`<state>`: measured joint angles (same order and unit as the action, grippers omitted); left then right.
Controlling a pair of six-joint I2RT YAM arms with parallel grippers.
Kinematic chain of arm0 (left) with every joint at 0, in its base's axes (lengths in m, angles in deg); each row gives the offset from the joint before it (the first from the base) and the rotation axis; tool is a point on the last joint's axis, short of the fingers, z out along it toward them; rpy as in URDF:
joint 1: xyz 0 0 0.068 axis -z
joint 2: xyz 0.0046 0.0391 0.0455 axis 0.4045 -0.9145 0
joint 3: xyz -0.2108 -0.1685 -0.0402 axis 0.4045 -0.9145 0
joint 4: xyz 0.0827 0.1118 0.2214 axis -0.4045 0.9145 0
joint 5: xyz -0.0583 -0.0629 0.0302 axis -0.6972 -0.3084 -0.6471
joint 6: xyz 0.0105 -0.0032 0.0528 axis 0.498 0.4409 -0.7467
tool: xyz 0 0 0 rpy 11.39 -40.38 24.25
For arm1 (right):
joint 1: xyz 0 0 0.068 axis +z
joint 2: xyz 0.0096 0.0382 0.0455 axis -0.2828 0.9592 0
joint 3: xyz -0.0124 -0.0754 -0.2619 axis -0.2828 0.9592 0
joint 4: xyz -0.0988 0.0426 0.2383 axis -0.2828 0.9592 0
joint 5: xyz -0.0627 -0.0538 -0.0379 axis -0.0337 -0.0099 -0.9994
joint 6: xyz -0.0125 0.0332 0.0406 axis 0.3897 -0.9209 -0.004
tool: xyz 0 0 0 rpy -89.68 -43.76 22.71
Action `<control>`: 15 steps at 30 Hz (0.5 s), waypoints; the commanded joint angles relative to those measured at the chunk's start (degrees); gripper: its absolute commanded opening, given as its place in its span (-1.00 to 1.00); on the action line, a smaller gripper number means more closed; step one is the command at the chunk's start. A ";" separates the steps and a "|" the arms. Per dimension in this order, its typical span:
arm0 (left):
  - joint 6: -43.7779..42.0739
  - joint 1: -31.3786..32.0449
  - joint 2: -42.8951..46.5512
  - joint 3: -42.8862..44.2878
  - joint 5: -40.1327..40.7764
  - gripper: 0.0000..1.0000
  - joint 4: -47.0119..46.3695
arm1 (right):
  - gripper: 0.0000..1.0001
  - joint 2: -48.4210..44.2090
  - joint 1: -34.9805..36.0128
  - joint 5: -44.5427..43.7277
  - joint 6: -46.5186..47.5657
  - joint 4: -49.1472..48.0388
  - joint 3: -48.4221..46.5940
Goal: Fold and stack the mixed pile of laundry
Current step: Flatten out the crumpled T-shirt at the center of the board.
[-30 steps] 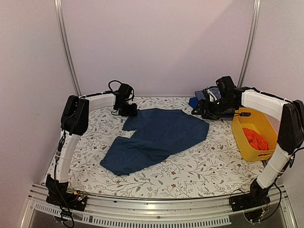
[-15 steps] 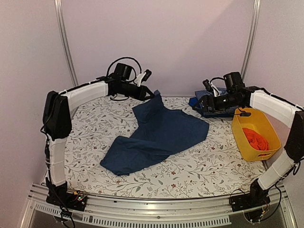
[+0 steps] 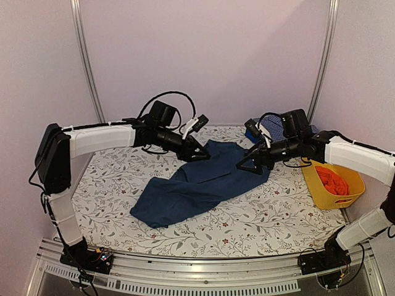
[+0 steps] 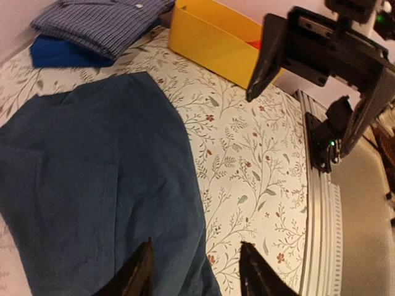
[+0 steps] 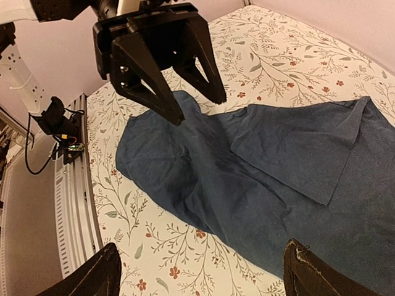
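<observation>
Navy trousers (image 3: pixel 203 185) lie spread across the middle of the floral-print table (image 3: pixel 265 216), rumpled, long axis running near-left to far-right. In the right wrist view one flap is folded back over the rest, w/ a straight edge and a sharp corner. L gripper (image 3: pixel 199 154) hangs over the trousers' far-left edge, fingers angled down at the cloth, jaws parted w/ nothing btw them. The left wrist view shows its fingertips (image 4: pixel 139 274) w/ only navy cloth and table print under the gap. Can't tell if the tips touch the fabric. R gripper (image 3: pixel 242 165) sits over the far-right edge of the same garment, facing the L one across it, the two near but apart. Its jaws are spread wide and empty, trousers and table showing btw the pads (image 5: pixel 92 274). Other laundry is off to the right. A blue small-check button shirt (image 4: pixel 102 21), folded, is at the far-right corner of the table, lying on a bright blue folded cloth (image 4: pixel 62 52). Just beside them, at the right edge, stands a yellow plastic basket (image 3: pixel 330 201) w/ a red-orange cloth piece (image 3: pixel 332 179) bunched inside. Table print shows btw the shirt stack and the trousers, also btw basket and trousers.
</observation>
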<state>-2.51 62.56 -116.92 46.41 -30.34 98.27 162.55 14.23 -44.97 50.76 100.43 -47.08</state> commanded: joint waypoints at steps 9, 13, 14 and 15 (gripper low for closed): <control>11.45 -7.45 -1.20 -4.87 19.95 -0.05 0.03 | 0.45 28.36 -1.15 -7.75 -7.18 7.98 -23.16; 14.73 -7.62 -0.07 -9.31 20.07 -0.03 -3.78 | 0.33 38.04 -1.23 -7.93 -11.84 11.33 -31.88; 15.19 -7.62 -0.06 -10.06 20.18 -0.03 -3.81 | 0.32 39.92 -1.29 -8.44 -12.40 12.10 -33.23; 15.46 -7.66 0.04 -10.63 20.64 -0.03 -3.46 | 0.31 41.19 -1.34 -8.80 -13.20 13.00 -34.66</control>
<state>9.54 55.24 -117.07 38.17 -11.41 95.61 198.57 13.22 -52.44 42.54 107.27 -76.93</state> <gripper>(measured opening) 0.483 0.664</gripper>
